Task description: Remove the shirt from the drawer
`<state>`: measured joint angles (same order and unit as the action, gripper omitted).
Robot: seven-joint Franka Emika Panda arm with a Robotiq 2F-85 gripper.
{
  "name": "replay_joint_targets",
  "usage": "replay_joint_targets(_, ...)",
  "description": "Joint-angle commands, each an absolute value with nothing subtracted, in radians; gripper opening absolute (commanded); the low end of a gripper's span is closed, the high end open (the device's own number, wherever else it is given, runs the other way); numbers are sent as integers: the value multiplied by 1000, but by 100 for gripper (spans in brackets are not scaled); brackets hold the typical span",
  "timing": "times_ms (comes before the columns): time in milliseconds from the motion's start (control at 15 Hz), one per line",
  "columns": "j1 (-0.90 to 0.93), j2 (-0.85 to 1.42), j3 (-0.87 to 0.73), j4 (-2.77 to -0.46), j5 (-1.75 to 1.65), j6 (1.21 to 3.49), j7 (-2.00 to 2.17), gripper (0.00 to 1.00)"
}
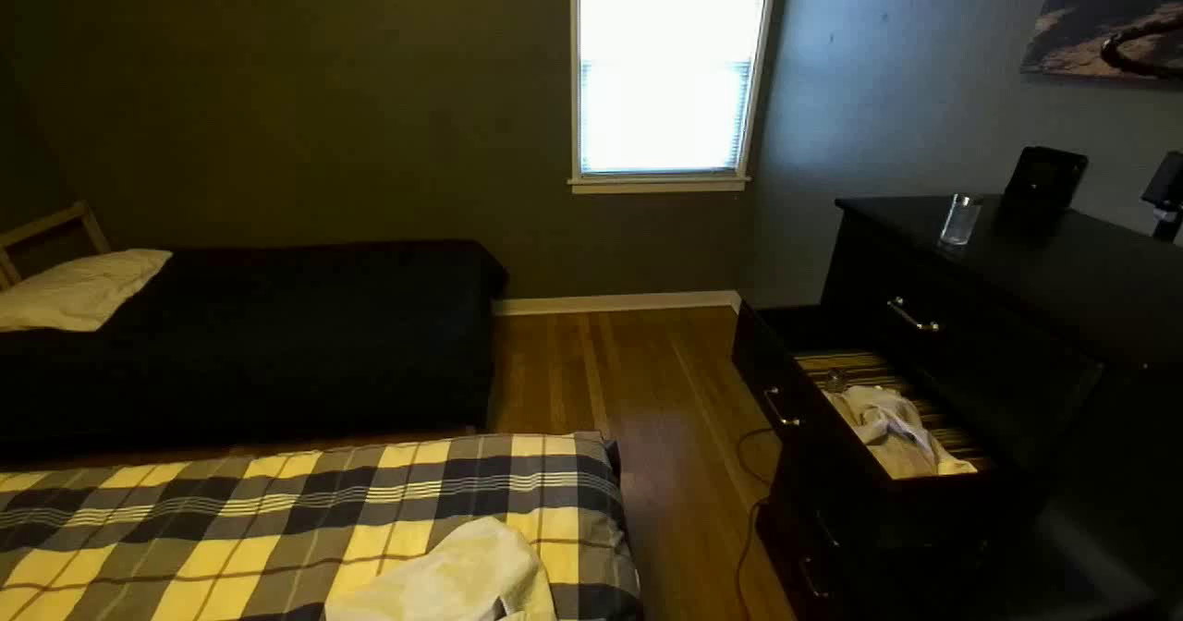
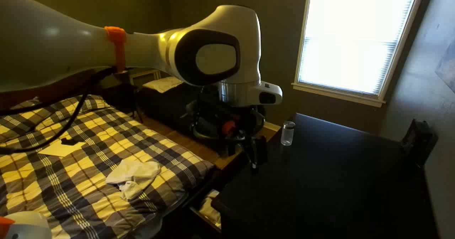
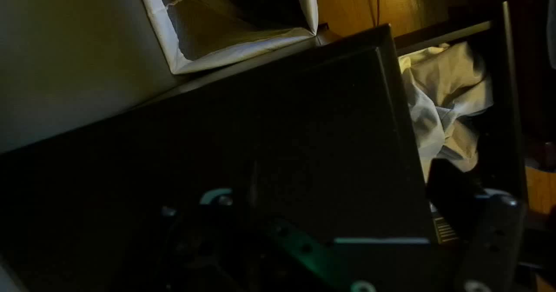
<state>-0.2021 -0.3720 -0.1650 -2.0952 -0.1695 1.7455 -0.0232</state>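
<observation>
Jaws wide apart above dresser, crumpled shirt inside pulled-out drawer

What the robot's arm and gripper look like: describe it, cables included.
The arm is pale and rounded, with a dark ring around an oval cap, an orange band, a black cable and a silvery collar. The gripper is mostly black, with jointed fingers, silvery screws and a red-orange part. No readable lettering shows.
</observation>
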Motion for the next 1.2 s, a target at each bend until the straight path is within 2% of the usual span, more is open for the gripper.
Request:
replay_joint_targets(0,-195,-371,-171,-2093,-171,1743,-22,100)
replay_joint_targets(800,-195,-371,-171,-2093,-171,1743,-22,100)
replay_joint_targets(1133,-146,-387,-89,-2186,-155,1747,77,100)
